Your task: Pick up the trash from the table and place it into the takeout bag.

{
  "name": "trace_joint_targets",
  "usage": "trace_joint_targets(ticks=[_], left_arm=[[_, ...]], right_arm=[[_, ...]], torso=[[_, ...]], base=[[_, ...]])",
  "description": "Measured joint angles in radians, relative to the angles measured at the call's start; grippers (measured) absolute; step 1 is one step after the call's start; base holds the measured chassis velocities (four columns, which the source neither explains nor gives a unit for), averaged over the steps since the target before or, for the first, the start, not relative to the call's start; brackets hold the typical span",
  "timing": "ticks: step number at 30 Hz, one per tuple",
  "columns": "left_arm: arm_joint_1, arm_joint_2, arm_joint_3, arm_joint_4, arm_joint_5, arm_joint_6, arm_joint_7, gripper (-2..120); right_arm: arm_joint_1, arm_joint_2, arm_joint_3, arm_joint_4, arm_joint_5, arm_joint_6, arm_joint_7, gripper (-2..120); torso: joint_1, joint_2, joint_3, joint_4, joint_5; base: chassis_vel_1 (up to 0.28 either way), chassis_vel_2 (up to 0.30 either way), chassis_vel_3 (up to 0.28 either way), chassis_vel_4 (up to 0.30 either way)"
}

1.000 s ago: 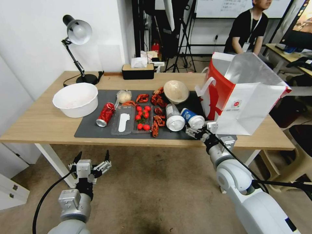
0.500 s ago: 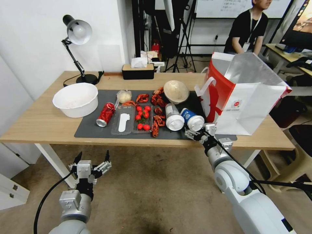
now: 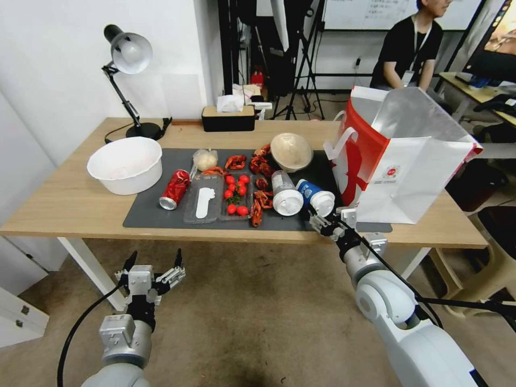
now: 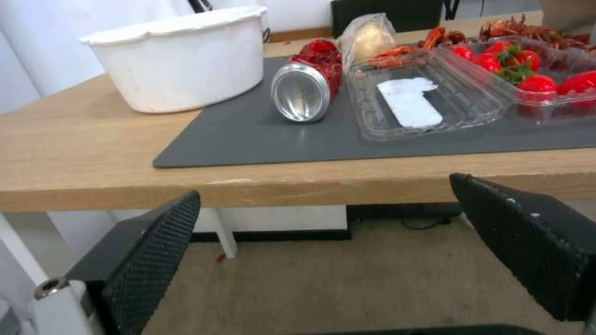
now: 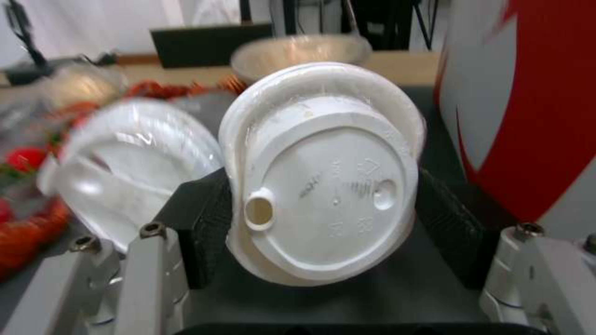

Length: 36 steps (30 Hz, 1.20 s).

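Your right hand (image 3: 326, 222) sits at the counter's (image 3: 64, 207) near edge with its fingers (image 5: 205, 223) on either side of the blue cup's (image 3: 315, 196) white lid; the wrist view shows both pads against the rim, so it is gripping that cup. The cup lies on its side on the grey mat (image 3: 156, 215), lid toward you, just beside the bag (image 3: 408, 172), which stands at the counter's right end. The grey cup (image 3: 285, 194) lies right next to the blue one, on its left, also lid toward you. Behind them the beige bowl (image 3: 291, 151) rests tilted on the mat. The can (image 3: 174, 188) lies on its side at the mat's left part, near the white bowl (image 3: 125, 164), and the small clear bag (image 3: 205, 159) sits just behind the clear tray (image 3: 217, 199). Your left hand (image 3: 152, 269) hangs below the counter edge, fingers spread wide, holding nothing.
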Motion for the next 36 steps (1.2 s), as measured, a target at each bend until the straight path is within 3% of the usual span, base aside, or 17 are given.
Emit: trace_joint_targets(ticks=[5,12,23,27,30,31,35,36], left_arm=[[-0.003,0.0,0.001,0.0,0.0,-0.001,0.0,100],[-0.003,0.002,-0.003,-0.002,-0.002,-0.003,0.0,100],[0.0,0.001,-0.004,-0.006,-0.002,-0.004,0.0,100],[0.003,0.001,-0.008,-0.01,-0.002,-0.004,0.0,100],[0.005,0.002,-0.012,-0.011,-0.002,-0.004,0.0,100],[0.005,0.002,-0.012,-0.011,-0.002,-0.004,0.0,100],[0.004,0.0,-0.008,-0.01,-0.002,-0.004,0.0,100],[0.004,0.0,-0.008,-0.01,-0.002,-0.004,0.0,100]], right_arm=[[-0.036,-0.016,0.033,0.078,-0.026,0.04,-0.052,65],[-0.045,-0.051,0.075,0.176,-0.071,0.167,-0.141,65],[-0.021,-0.069,0.095,0.221,-0.03,0.226,-0.139,65],[0.016,-0.091,0.121,0.266,0.056,0.232,-0.082,65],[0.099,-0.138,0.18,0.285,0.159,0.214,0.048,65],[0.099,-0.138,0.18,0.285,0.159,0.214,0.048,65],[0.211,-0.227,0.274,0.186,0.276,0.156,0.223,65],[0.211,-0.227,0.274,0.186,0.276,0.156,0.223,65]], torso=[[0.0,0.0,0.0,0.0,0.0],[0.0,0.0,0.0,-0.0001,0.0],[0.0,0.0,0.0,0.0,0.0001],[0.0,0.0,0.0,0.0,-0.0002],[0.0,0.0,0.0,0.0001,-0.0002],[0.0,0.0,0.0,0.0001,-0.0002],[0.0,0.0,0.0,-0.0001,-0.0001],[0.0,0.0,0.0,-0.0001,-0.0001]], base=[[0.0,0.0,0.0,0.0],[0.0,0.0,0.0,0.0],[0.0,0.0,0.0,0.0],[0.0,0.0,0.0,0.0],[0.0,0.0,0.0,0.0],[0.0,0.0,0.0,0.0],[0.0,0.0,0.0,0.0],[0.0,0.0,0.0,0.0]])
